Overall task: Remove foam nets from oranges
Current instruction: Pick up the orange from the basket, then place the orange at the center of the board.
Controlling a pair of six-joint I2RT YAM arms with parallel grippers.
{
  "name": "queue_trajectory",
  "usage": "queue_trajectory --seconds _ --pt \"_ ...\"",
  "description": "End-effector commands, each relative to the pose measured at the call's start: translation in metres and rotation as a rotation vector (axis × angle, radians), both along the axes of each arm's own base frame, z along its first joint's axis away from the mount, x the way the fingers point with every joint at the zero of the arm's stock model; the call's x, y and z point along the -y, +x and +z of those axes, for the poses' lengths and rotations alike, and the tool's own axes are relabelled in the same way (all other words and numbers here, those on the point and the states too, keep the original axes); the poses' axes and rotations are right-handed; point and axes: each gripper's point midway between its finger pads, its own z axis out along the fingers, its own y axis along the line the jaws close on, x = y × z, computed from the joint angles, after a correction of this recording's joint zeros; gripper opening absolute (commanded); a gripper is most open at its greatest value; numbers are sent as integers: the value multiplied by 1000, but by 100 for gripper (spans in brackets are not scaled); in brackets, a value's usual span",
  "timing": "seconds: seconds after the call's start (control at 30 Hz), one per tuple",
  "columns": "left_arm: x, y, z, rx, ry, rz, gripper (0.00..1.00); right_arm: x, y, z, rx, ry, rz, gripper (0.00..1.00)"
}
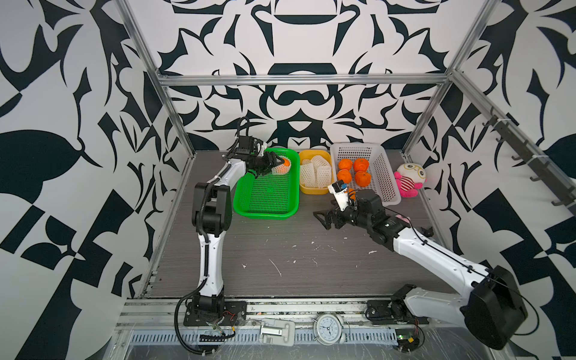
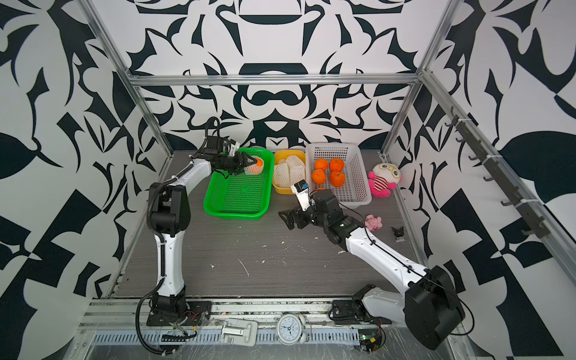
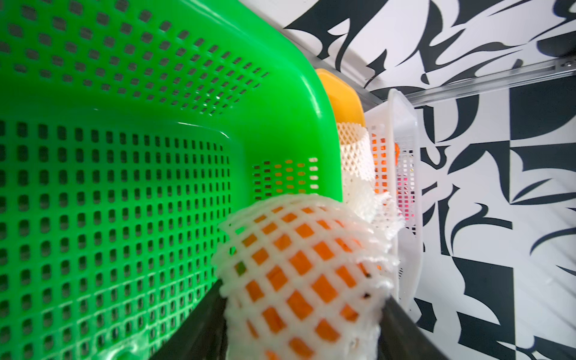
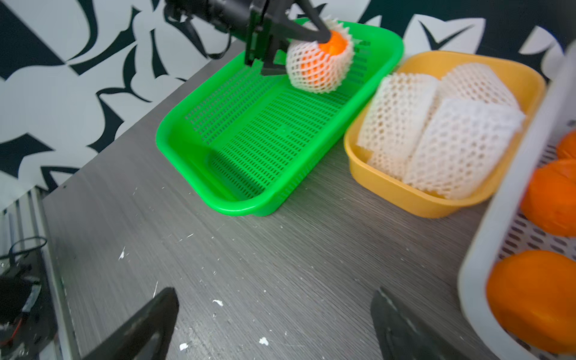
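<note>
The netted orange (image 1: 281,166) hangs at the far end of the green basket (image 1: 265,215), in the upper centre of both top views. Its white foam net (image 3: 299,249) wraps the sides, while the orange's top (image 4: 335,46) pokes out bare through the open end. The left gripper (image 4: 299,54) is closed around it: in the right wrist view one black finger presses on the exposed top and the other lies under the net. In the left wrist view the dark fingers (image 3: 405,327) flank the mesh on both sides. The fruit is lifted off the basket floor.

Just right of the green basket stands the yellow tub (image 1: 313,190), piled with empty foam nets (image 1: 314,171) lying flattened against one another; their count is unclear. Right of that, the white basket (image 1: 383,174) holds four bare oranges (image 1: 361,164) in a cluster, with a sliver of orange showing behind the right arm's wrist.

The right gripper (image 1: 322,218) hangs over the grey table (image 1: 280,243) in the centre of the frame, in front of the tub, its jaws spread wide and holding nothing. White crumbs dot the table below it. A pink and white plush toy (image 1: 410,179) leans beside the white basket at the right.
</note>
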Motion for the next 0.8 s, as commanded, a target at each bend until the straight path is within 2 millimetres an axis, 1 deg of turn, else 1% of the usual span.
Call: queue_trajectory --seconds 0.0,0.13,0.2,0.4,0.6,0.77 --pt "3 -17 30 20 -53 -13 61 -15 -7 27 176 -10 103 100" --pt "4 -44 39 6 -70 -22 60 -25 -20 27 188 -34 174 99" --pt "6 -57 41 -8 -81 -29 60 -28 -28 25 206 -52 210 100" --pt "15 -97 49 -26 -93 -63 60 -34 -50 18 245 -117 299 99" --pt "27 -136 54 -32 -102 -110 59 -28 -64 10 250 -172 321 99" --pt "34 -167 62 -21 -106 -146 59 -24 -78 15 265 -180 316 98"
